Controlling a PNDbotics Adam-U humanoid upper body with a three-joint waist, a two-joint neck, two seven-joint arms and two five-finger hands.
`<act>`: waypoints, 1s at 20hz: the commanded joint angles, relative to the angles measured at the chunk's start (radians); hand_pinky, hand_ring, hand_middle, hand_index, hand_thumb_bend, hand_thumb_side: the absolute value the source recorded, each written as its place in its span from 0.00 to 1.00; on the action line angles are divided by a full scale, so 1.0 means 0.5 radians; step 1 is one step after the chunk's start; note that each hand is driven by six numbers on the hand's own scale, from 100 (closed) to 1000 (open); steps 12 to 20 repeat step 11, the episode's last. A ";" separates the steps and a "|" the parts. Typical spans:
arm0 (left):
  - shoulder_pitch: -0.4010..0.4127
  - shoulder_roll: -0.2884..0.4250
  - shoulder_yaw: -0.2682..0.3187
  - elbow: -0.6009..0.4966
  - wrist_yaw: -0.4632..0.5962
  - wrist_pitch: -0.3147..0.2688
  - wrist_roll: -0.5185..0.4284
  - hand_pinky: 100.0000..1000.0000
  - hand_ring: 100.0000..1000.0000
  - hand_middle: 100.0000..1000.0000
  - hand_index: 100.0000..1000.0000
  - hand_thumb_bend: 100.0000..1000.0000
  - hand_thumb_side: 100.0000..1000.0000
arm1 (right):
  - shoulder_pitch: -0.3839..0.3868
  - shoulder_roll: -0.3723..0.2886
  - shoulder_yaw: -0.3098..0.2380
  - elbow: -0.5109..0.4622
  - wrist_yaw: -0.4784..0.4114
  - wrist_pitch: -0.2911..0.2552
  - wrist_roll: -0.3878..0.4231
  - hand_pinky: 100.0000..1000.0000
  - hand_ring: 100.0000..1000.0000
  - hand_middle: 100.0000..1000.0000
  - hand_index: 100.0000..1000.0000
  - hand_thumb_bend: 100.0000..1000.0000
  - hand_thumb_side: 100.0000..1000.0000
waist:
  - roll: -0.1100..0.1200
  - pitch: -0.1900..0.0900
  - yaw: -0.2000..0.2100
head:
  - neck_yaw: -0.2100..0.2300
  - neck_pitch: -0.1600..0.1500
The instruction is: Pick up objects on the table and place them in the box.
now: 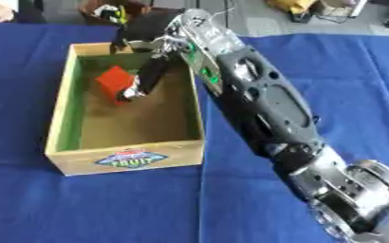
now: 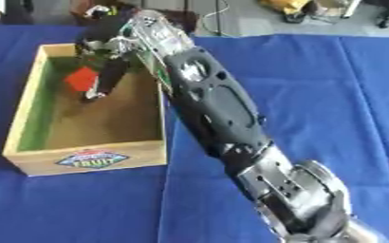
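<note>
A wooden box (image 1: 181,147) with a "FRUIT" label on its front wall stands on the blue-covered table (image 1: 81,209), left of centre. My right arm crosses from the lower right corner up to the box. Inside it, near the far end, my right hand (image 1: 151,73) reaches down, its dark fingers spread open around a red block (image 1: 112,80). The block is tilted and seems to hang just above the box floor; I cannot tell whether it touches. The thumb shows at the block's right side. No other loose object shows on the cloth. My left hand appears in neither view.
The box's inner left wall is green, its floor brown and bare apart from the block. Beyond the table's far edge lies grey floor with a dark basket (image 1: 106,12) and yellow clutter (image 1: 293,5). Blue cloth stretches to the right of the arm.
</note>
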 commanded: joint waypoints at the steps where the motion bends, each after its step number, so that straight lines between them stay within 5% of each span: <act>1: 0.001 0.019 0.007 -0.037 0.005 0.001 0.008 0.58 0.75 0.74 0.76 0.00 0.98 | -0.005 -0.126 -0.030 -0.244 -0.160 0.040 -0.043 0.74 0.84 0.80 0.90 0.24 0.76 | 0.018 -0.062 -0.009 | 0.015 0.013; 3: 0.004 0.018 0.011 -0.037 0.003 -0.001 0.014 0.58 0.75 0.74 0.76 0.00 0.98 | 0.040 -0.204 -0.043 -0.397 -0.300 0.089 -0.053 0.74 0.82 0.77 0.90 0.14 0.78 | 0.021 -0.064 -0.021 | 0.026 0.020; 4: 0.005 0.017 0.013 -0.037 0.004 -0.002 0.018 0.58 0.75 0.74 0.75 0.00 0.98 | 0.069 -0.245 -0.056 -0.476 -0.381 0.124 -0.069 0.74 0.79 0.73 0.89 0.01 0.83 | 0.025 -0.064 -0.027 | 0.035 0.023; 11: 0.010 0.012 0.031 -0.037 -0.006 -0.002 0.042 0.58 0.75 0.74 0.75 0.00 0.98 | 0.385 -0.506 -0.174 -1.088 -0.923 0.570 -0.347 0.69 0.70 0.59 0.79 0.00 0.78 | 0.051 -0.053 -0.063 | 0.082 0.027; 20: 0.010 0.012 0.031 -0.037 -0.006 -0.002 0.042 0.58 0.75 0.74 0.75 0.00 0.98 | 0.385 -0.506 -0.174 -1.088 -0.923 0.570 -0.347 0.69 0.70 0.59 0.79 0.00 0.78 | 0.051 -0.053 -0.063 | 0.082 0.027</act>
